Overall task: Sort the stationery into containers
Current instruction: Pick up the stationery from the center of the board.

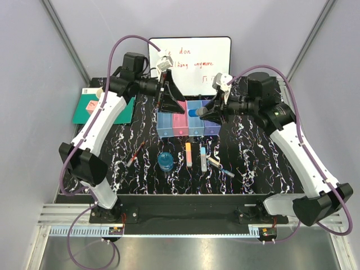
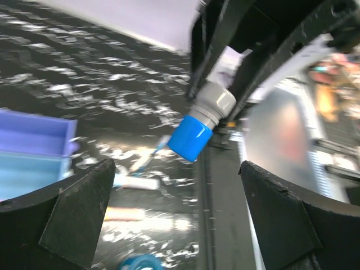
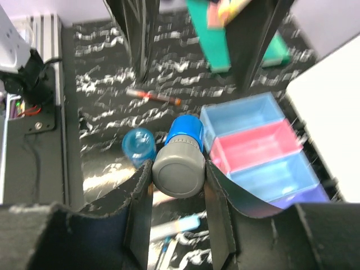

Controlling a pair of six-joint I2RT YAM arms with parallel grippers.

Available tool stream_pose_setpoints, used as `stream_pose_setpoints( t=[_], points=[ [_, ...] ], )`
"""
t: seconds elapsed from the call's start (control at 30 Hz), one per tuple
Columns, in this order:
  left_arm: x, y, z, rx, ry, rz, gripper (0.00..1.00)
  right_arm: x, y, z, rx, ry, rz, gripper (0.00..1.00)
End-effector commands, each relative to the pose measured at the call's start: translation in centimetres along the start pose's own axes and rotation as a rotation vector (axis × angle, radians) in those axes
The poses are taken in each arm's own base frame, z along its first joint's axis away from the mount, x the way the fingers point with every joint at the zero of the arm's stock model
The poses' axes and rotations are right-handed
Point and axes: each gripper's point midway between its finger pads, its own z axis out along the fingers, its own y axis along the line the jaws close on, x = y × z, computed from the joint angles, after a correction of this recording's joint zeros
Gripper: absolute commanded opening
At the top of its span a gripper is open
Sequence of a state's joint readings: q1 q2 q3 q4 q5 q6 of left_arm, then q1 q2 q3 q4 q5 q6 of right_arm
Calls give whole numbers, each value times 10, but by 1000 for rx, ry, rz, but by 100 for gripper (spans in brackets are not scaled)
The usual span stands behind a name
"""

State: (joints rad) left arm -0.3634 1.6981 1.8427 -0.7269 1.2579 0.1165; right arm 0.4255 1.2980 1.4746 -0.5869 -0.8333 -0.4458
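Note:
My right gripper is shut on a stubby grey stick with a blue cap, held above the joined bins, near the right blue bin and beside the pink bin. The left wrist view shows the stick from the front. My left gripper is open and empty above the row's left end. On the mat in front lie a blue disc, a dark-red pen, an orange marker, a light-blue marker and small pens.
A whiteboard leans behind the bins. A green book lies at the far left beside the left arm and also shows in the right wrist view. The mat's near edge meets a metal rail.

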Motion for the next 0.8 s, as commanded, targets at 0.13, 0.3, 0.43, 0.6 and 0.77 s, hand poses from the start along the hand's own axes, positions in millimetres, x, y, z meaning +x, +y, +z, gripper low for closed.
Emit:
stream_pose_setpoints(
  t=[0.13,0.3,0.43,0.6,0.77],
  points=[
    [-13,-43,4,260,-27,47,95,-54,6,-2,-33,-187,-110,0],
    [-15,-48,9,283,-24,62,91,-56,8,1,-43,-196,-109,0],
    [-17,-50,13,292,-21,74,84,-58,7,2,-42,-200,-115,0],
    [-22,-50,17,299,-19,87,71,-59,6,2,-36,-206,-126,0],
    [-24,-49,21,290,-16,88,63,-58,5,2,-27,-209,-136,0]
  ],
)
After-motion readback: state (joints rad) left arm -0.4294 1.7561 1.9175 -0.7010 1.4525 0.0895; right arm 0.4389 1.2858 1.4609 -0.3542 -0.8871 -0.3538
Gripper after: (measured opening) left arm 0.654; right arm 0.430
